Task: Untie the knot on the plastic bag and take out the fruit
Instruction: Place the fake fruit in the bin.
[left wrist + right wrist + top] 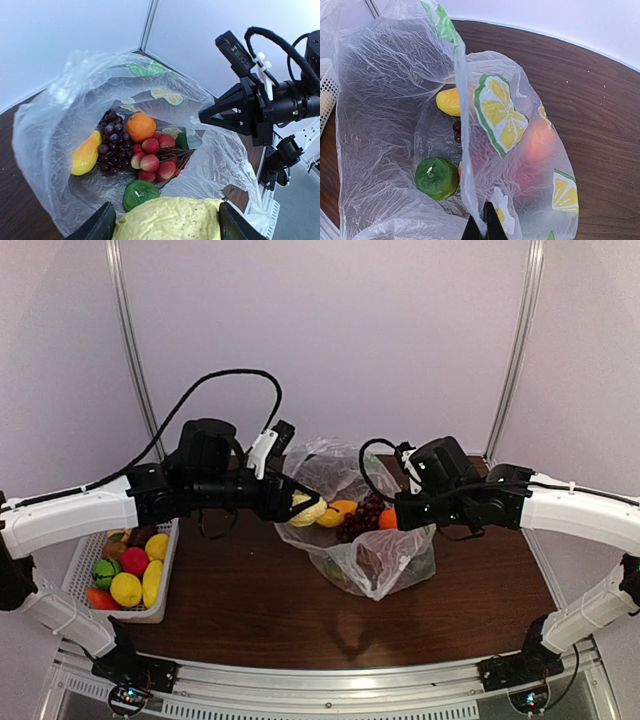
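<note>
Gaping open at its mouth, the plastic bag (375, 560) sits on the middle of the brown desk (250, 610), between the two arms. Its film is clear, thin and heavily crinkled, printed with lemon slices and green leaves.

Seen from the left wrist, a heap of fruit lies on its floor:
- a cluster of dark purple grapes (112, 142)
- an orange (140, 126) just to their right
- a yellow mango (86, 153) to their left
- several small red fruit (152, 162)
- a green lime (140, 194) nearest the camera

The left tool (165, 231) hangs over the bag's near rim. Its two fingers are spread wide and grasp a large, pale, pitted yellow fruit (170, 215), which fills the bottom of the left wrist view and hides the bag's edge below it.

The right tool (481, 227) is clenched on a fold of the bag's rim on the opposite side and holds it up. In the right wrist view this fold hangs as a curtain. The lime and a piece of the mango show to its left, and the orange and red fruit are only blurred colours through the printed film to its right.

At the left end of the desk, well apart from the bag and partly under the left arm, stands a white slotted basket (168, 565). It holds yellow lemons (126, 589) beside green and red pieces.
</note>
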You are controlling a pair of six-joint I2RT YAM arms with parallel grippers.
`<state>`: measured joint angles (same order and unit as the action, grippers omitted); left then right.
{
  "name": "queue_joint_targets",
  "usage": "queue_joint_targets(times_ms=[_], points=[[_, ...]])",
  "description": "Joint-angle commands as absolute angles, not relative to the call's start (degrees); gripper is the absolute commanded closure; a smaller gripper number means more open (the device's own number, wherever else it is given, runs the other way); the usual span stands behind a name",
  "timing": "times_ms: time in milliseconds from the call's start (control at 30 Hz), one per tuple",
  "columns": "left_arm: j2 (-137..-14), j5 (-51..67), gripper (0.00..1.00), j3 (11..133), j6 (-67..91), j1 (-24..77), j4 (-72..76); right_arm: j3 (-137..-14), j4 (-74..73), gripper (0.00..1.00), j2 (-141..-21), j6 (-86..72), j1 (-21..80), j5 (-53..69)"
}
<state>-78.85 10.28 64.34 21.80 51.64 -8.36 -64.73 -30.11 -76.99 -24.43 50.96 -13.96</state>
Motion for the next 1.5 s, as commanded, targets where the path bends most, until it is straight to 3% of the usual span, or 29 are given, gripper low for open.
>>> queue_joint_targets(times_ms=[0, 233, 467, 733, 967, 1467], points=[[-75.01, 9.2, 0.48, 62.18, 22.58, 46.75, -13.25, -63.99, -29.42, 1.0, -76.03, -25.22, 50.53, -14.28], [-66.56, 11.04, 0.48, 57.71, 21.1, 33.75, -24.38, -64.0, -29.31, 1.0, -75.63, -25.35, 50.53, -14.25], [-57.13, 17.63, 0.48, 51.06, 18.53, 12.97, -30.61, -64.07, -29.52, 1.0, -75.97, -24.98, 50.52, -14.33], [-56.52, 25.99, 0.5, 42.75, 18.67, -9.05, -23.04, -63.81, -29.03, 1.0, -74.93, -24.99, 50.51, -13.79], [-60.37, 25.58, 0.5, 41.88, 22.01, -14.34, -15.36, -63.63, -29.18, 1.0, -74.97, -25.03, 50.53, -13.7], [-67.63, 14.32, 0.44, 46.99, 15.79, -15.21, -21.44, -62.95, -28.11, 1.0, -74.97, -25.13, 50.5, -13.25]])
